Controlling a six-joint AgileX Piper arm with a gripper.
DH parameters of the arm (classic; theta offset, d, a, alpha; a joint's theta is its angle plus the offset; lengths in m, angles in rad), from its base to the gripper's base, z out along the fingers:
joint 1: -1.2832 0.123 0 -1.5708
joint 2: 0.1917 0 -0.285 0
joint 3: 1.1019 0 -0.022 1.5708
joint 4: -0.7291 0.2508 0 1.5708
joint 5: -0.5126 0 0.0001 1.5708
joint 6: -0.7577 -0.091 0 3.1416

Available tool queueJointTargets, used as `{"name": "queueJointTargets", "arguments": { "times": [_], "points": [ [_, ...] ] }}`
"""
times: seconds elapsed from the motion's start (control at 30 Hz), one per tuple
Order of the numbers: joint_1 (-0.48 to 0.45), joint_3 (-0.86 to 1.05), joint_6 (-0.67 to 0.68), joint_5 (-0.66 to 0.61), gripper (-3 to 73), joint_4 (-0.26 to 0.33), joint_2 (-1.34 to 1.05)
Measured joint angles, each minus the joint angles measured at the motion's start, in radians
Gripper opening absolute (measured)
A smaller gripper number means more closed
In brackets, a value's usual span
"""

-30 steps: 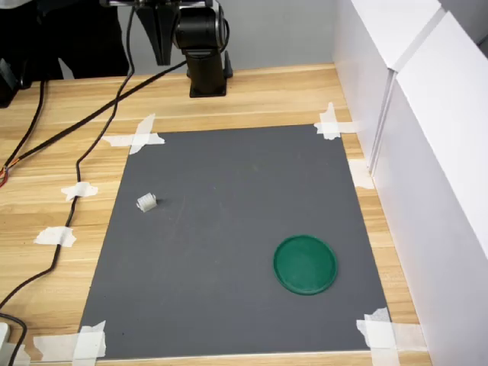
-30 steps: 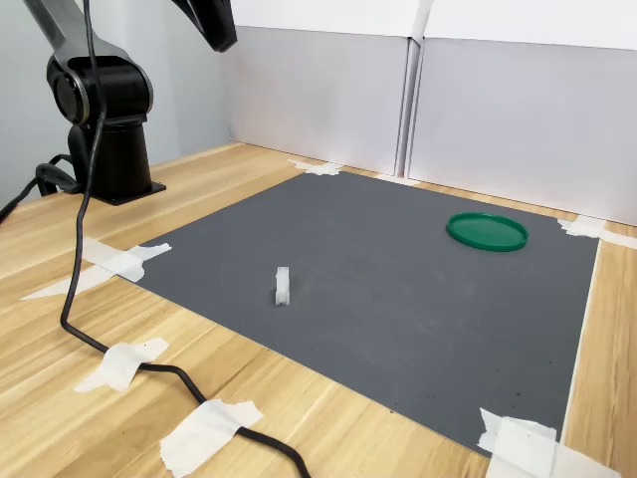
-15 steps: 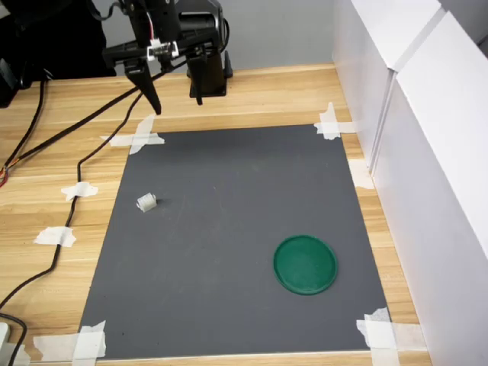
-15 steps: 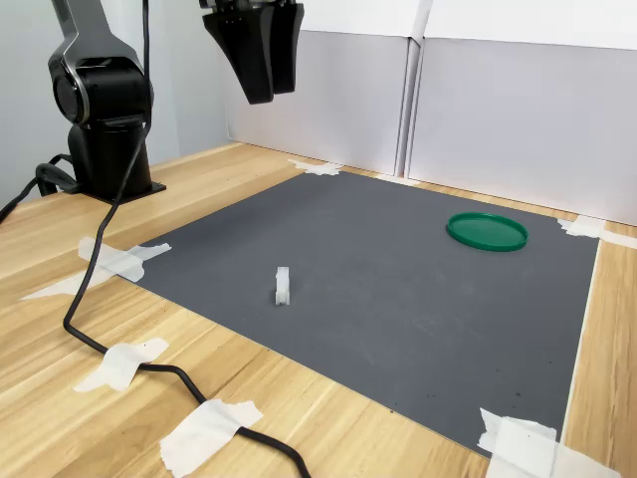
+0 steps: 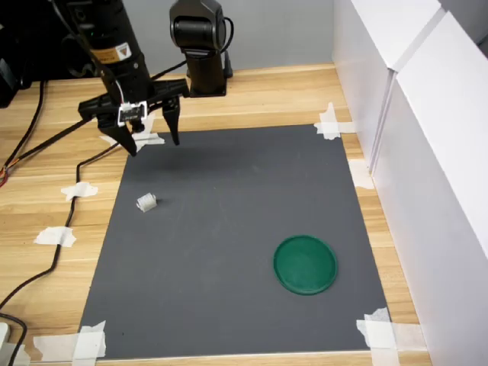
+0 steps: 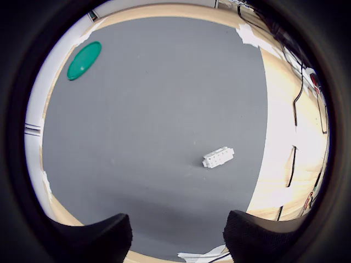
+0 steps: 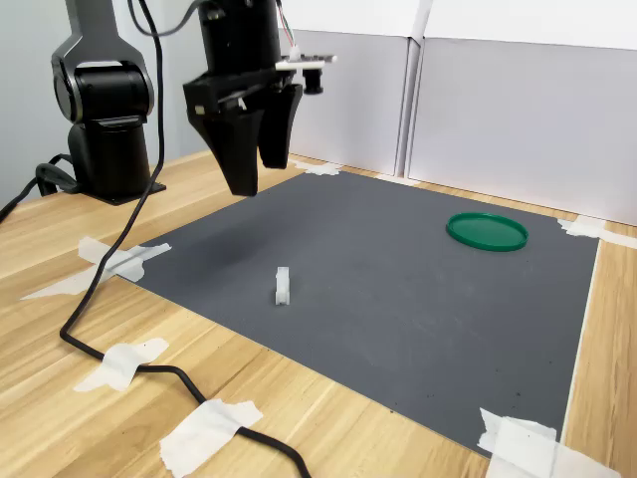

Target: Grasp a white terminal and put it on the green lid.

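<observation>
Gripper above the mat's far-left corner in the first exterior view, fingers spread wide, nothing between them, clear of the surface. White terminal on the mat close to its left edge in the first exterior view, seen also in the second exterior view and the wrist view, well apart from the gripper. Green lid flat near the mat's near-right corner in the first exterior view, far from the terminal, bare on top.
</observation>
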Motion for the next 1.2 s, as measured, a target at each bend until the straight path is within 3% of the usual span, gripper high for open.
{"name": "queueJointTargets", "arguments": {
  "times": [0.4, 0.6, 0.93, 1.07, 1.2],
  "points": [
    [-0.004, -0.08, 0.057, 0.102, 71.7, -0.01, 0.158],
    [-0.004, -0.117, 0.048, 0.114, 71.7, -0.041, 0.22],
    [-0.004, -0.119, 0.047, 0.12, 71.7, -0.044, 0.294],
    [-0.004, -0.119, 0.051, 0.121, 66.6, -0.044, 0.302],
    [-0.004, -0.119, 0.054, 0.121, 50.5, -0.041, 0.305]
  ]
}}
